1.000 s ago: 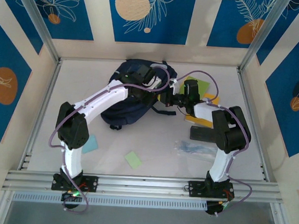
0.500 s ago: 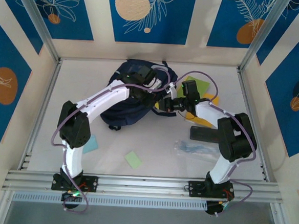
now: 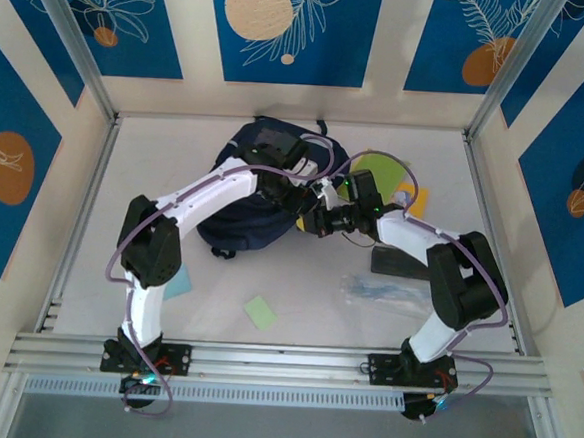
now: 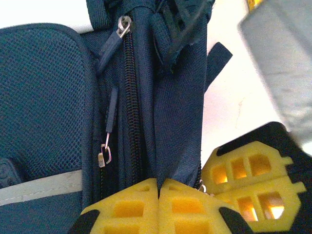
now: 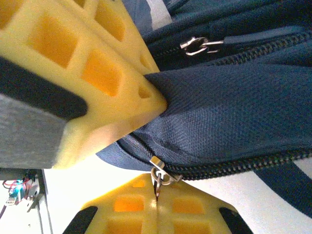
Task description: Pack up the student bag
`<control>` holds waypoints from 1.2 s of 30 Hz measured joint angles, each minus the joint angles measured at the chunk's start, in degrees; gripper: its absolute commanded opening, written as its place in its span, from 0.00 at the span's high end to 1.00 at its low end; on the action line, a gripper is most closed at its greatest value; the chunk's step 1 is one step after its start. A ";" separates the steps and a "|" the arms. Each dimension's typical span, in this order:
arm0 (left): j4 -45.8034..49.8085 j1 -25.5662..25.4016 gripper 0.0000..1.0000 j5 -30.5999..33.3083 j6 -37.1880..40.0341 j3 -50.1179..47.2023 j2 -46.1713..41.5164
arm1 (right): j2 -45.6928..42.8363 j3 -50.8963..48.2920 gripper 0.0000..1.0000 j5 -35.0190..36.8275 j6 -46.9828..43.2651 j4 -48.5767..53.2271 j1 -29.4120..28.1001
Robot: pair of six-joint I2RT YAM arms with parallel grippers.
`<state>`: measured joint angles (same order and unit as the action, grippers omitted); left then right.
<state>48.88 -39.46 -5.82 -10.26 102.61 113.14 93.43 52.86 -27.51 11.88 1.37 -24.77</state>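
The student bag [image 3: 260, 149], navy blue, lies at the back middle of the table. My left gripper [image 3: 307, 193] is at its right edge. In the left wrist view that gripper [image 4: 159, 185] is shut on a fold of the bag's navy fabric [image 4: 170, 122] beside a closed zipper [image 4: 130, 97]. My right gripper [image 3: 319, 221] sits just below it, at the same edge. The right wrist view has it [image 5: 157, 196] shut on the metal zipper pull [image 5: 158, 176] of the bag [image 5: 234, 117]. The left fingers [image 5: 97, 73] pinch the cloth right above.
A rectangular yellow-green sheet [image 3: 380, 173] and a yellow item [image 3: 415, 199] lie right of the bag. A dark case [image 3: 397, 261] and a clear plastic pouch [image 3: 377, 290] sit by the right arm. A green note [image 3: 260, 311] and a pale blue note [image 3: 177, 283] lie near the front.
My right arm has moved nearer, bringing its gripper up against the bag's right edge below the left gripper. The left gripper has stayed on the bag.
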 measured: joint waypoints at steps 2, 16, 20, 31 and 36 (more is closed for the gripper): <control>-0.17 0.00 1.00 -1.77 -1.27 0.00 0.57 | -2.49 -2.64 1.00 1.70 1.75 -1.60 -0.26; -10.49 0.61 1.00 -8.24 -14.95 -1.01 1.88 | -12.59 -13.42 1.00 21.79 5.16 -9.99 -10.84; -15.02 1.36 1.00 -9.27 -18.36 -0.98 2.45 | -13.00 -13.44 1.00 24.65 3.91 -10.19 -13.94; -17.49 2.56 1.00 -9.64 -23.32 -0.98 4.46 | -8.33 -8.37 1.00 30.62 3.43 -7.76 -20.15; -18.86 3.61 1.00 -9.62 -23.93 -0.98 4.72 | -7.37 -7.04 0.94 33.07 3.85 -6.40 -20.26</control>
<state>30.02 -35.86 -15.44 -34.20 101.62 117.86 86.06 45.82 5.56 15.73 -5.04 -45.04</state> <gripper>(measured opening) 0.050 0.063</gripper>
